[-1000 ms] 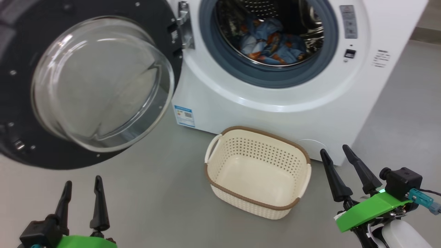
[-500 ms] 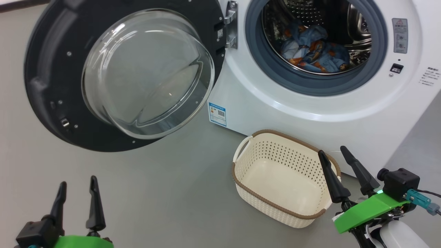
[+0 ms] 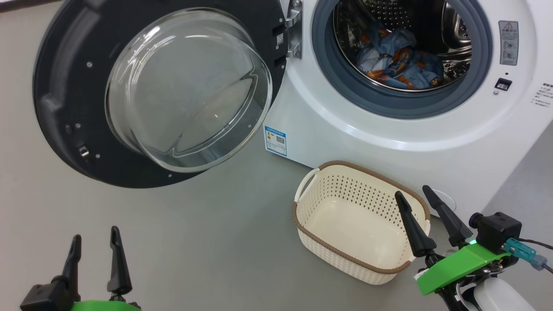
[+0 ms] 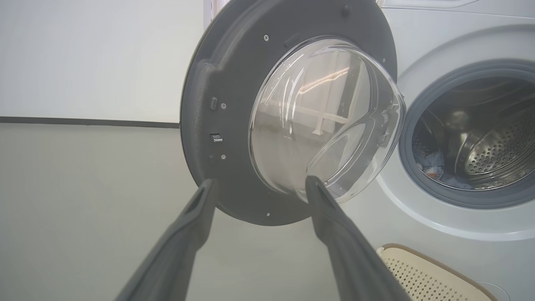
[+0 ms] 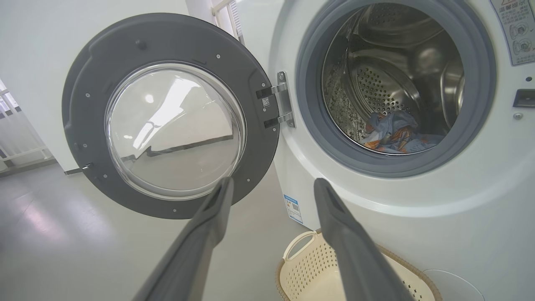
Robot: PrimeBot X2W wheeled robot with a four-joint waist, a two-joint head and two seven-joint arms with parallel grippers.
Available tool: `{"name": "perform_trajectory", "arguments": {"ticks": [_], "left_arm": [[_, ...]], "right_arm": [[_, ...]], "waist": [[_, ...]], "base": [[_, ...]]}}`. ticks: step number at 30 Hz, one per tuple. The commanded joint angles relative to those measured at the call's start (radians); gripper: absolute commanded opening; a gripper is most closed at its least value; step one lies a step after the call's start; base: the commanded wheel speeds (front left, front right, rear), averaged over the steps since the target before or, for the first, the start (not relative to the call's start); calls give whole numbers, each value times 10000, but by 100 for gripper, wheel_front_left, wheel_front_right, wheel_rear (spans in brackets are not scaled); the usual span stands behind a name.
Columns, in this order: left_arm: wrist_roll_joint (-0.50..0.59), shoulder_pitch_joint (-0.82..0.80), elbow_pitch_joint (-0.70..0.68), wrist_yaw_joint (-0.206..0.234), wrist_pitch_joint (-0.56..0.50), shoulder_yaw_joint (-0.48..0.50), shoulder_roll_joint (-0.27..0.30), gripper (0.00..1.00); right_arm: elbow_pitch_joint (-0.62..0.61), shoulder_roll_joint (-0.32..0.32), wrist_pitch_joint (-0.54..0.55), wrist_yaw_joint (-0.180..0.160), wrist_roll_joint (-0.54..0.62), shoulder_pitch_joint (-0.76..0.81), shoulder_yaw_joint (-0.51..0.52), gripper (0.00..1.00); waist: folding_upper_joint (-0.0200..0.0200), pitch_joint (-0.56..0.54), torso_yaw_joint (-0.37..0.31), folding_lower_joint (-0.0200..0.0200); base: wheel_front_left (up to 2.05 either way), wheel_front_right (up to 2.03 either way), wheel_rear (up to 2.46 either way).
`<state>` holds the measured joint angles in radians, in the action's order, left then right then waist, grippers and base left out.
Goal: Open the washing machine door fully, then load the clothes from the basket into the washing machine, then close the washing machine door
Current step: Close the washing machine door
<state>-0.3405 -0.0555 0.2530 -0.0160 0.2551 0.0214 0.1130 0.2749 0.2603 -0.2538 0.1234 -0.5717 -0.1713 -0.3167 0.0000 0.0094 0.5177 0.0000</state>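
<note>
I see smooth grey floor [image 3: 194,242], slightly glossy, with soft light patches. Plain white wall [image 4: 83,54] at 10 o'clock in left wrist view, dark baseboard strip [image 4: 83,121] along its foot. White barred railing [image 5: 16,138] at 9 o'clock in right wrist view.

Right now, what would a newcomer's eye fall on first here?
The washing machine door stands wide open at the left, its domed clear glass bulging outward. Beside it, the clothes lie heaped inside the washing machine, low in its steel drum. The basket sits empty on the floor just in front.
</note>
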Motion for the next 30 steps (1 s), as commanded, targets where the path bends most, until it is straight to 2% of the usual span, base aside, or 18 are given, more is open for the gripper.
{"name": "perform_trajectory", "arguments": {"ticks": [1, 30], "left_arm": [[101, -160, -355, 55, 66, 375, 168, 100], [313, -177, -400, 5, 66, 528, 86, 100]], "right_arm": [[-187, 166, -80, 73, -96, -212, -148, 100], [-191, 118, -80, 73, -76, -187, -48, 100]], "waist": [[0, -21, -10, 0], [0, -23, -16, 0]], "base": [[0, 0, 0], [0, 0, 0]]}}
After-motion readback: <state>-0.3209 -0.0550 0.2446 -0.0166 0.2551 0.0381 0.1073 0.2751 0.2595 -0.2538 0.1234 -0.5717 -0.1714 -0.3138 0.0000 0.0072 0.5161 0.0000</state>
